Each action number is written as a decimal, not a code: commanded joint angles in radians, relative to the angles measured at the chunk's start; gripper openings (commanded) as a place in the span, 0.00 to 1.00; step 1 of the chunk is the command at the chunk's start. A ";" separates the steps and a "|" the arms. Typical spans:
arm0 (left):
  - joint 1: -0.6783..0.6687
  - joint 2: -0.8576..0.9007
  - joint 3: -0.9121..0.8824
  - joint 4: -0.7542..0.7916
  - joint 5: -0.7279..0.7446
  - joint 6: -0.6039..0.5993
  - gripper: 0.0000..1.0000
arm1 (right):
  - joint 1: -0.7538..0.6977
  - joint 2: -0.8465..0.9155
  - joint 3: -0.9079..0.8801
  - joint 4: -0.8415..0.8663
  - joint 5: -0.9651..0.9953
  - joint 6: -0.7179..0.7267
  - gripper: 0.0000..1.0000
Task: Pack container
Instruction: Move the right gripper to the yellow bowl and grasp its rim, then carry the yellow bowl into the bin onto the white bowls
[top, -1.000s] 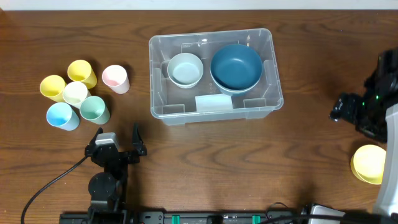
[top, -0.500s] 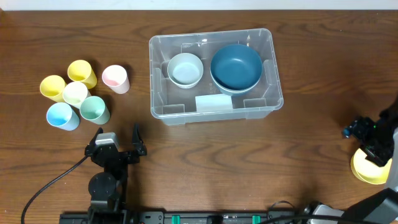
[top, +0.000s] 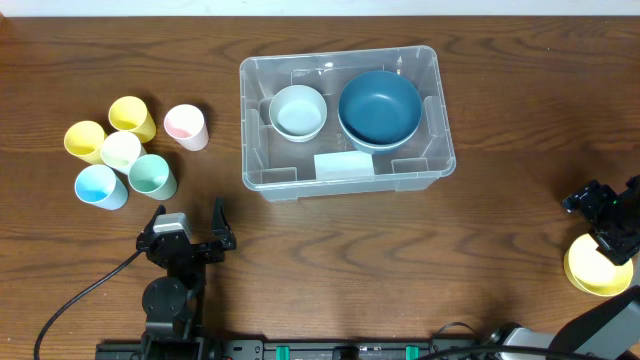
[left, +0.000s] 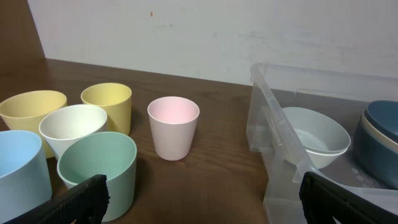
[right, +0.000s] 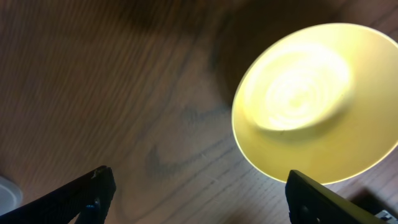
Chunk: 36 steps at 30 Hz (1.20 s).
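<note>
Container (top: 290, 184) sits on the table (top: 500, 60), ahead and right of the left gripper (left: 202, 193), which is wide open. The right gripper (right: 202, 196), far off, hangs wide open over a yellow bowl (right: 311, 106)

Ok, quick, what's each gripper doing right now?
The left gripper is open, holding nothing.
The right gripper is open and empty, above the yellow bowl.

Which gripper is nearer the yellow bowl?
Right. The right gripper hovers just above the yellow bowl, fingers open; the left gripper is far off, beside the cups.
</note>
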 joint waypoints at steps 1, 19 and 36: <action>0.003 -0.001 -0.029 -0.023 -0.001 0.003 0.98 | -0.008 0.035 -0.006 0.000 0.042 0.077 0.89; 0.003 -0.001 -0.029 -0.023 -0.001 0.003 0.98 | -0.008 0.207 -0.026 0.073 0.099 0.138 0.82; 0.003 -0.001 -0.029 -0.023 -0.001 0.003 0.98 | -0.005 0.263 -0.077 0.193 0.102 0.133 0.01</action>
